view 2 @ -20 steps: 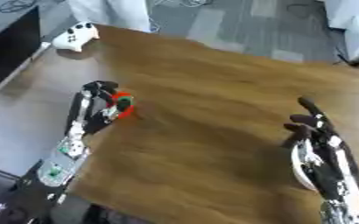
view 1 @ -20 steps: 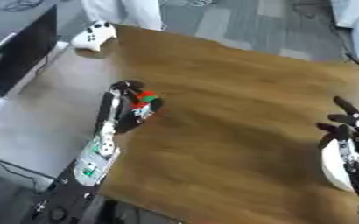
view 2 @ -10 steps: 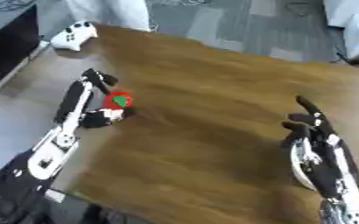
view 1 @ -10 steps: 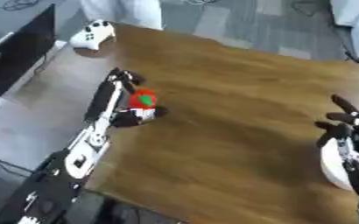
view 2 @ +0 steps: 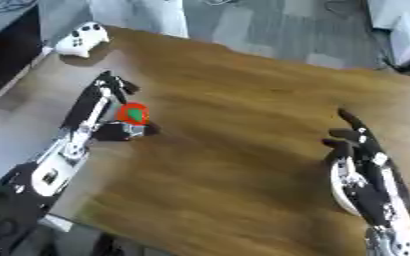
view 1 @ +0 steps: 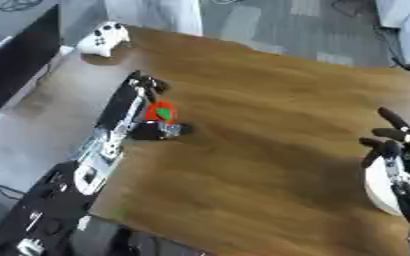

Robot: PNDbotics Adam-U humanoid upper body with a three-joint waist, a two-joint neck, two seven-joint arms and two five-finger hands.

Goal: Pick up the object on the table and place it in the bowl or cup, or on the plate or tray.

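Wooden table [view 1: 270, 150], grey floor beyond. Small red object with green patch [view 1: 161, 113] at left side of table, held between thumb and curled fingers of left hand [view 1: 147, 117]. Right hand [view 2: 359, 150] idle at right edge, fingers straight, well apart from object. White game controller [view 1: 103, 39] at far left corner.
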